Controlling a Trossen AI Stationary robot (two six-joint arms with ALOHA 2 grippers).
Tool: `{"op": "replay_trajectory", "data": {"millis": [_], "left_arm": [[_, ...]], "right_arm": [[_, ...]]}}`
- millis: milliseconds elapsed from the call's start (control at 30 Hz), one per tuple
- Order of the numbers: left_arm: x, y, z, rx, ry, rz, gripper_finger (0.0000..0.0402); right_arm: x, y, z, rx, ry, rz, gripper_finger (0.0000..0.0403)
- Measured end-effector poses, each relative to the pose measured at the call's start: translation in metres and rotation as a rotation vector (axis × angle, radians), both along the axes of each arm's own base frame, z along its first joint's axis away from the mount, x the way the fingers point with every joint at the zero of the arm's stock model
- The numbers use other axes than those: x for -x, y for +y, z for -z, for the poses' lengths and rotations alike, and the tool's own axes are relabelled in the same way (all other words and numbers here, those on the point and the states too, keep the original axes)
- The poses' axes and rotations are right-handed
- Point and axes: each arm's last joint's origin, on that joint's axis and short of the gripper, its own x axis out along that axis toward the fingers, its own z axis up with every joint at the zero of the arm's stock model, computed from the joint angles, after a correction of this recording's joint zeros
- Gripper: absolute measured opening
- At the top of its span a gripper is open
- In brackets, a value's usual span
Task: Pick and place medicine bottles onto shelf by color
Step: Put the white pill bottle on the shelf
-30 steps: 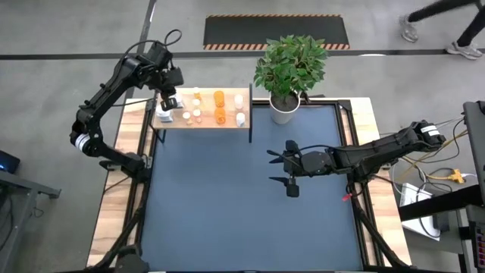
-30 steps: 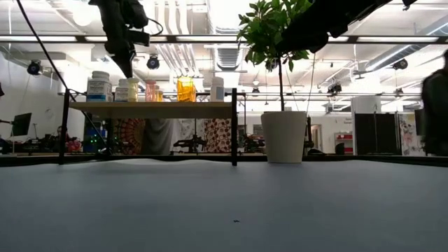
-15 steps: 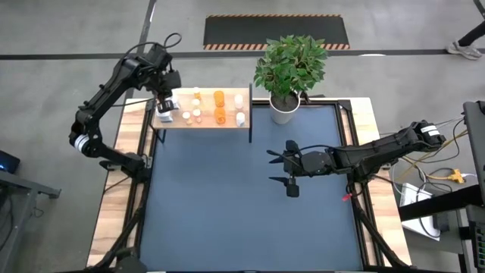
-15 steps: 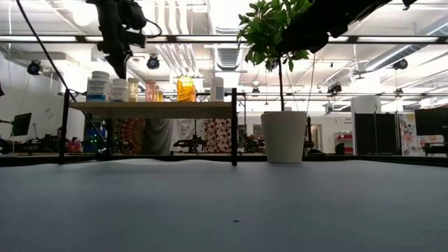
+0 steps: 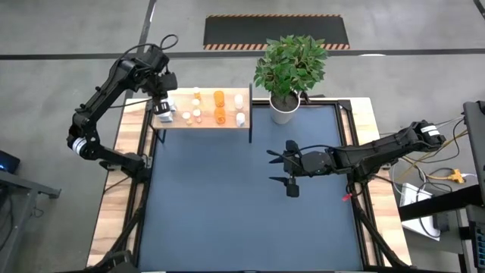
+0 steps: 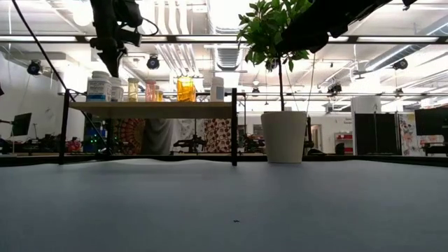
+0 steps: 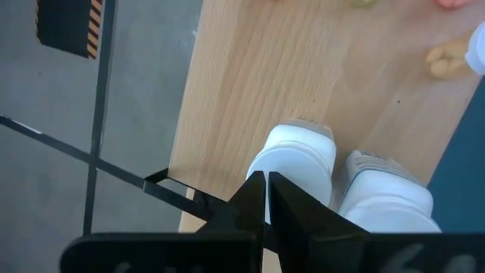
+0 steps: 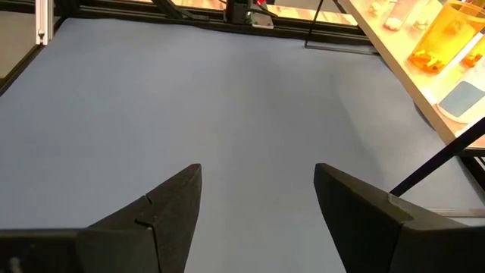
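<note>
1. All visible medicine bottles [image 5: 198, 106] stand on the shelf [image 5: 204, 123]: white ones at both ends, orange ones between.
2. The left gripper [image 5: 161, 108], closed and empty, hovers above the shelf's outer end.
3. The right gripper [image 5: 277, 167], open and empty, waits well apart from the shelf; no bottles show on the blue tabletop [image 5: 227, 205], so little seems left.

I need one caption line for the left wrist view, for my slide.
Left tool, fingers shut and empty, above two white medicine bottles on the wooden shelf.
</note>
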Motion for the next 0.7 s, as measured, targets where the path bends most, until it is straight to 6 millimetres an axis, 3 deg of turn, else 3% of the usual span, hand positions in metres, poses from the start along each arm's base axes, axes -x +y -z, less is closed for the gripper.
{"op": "replay_trajectory", "data": {"millis": [700], "left_arm": [[0.0004, -0.001, 0.0007, 0.011, 0.005, -0.002, 0.0]], "right_arm": [[0.0, 0.0, 0.0, -0.006, 0.0, 0.003, 0.0244]]}}
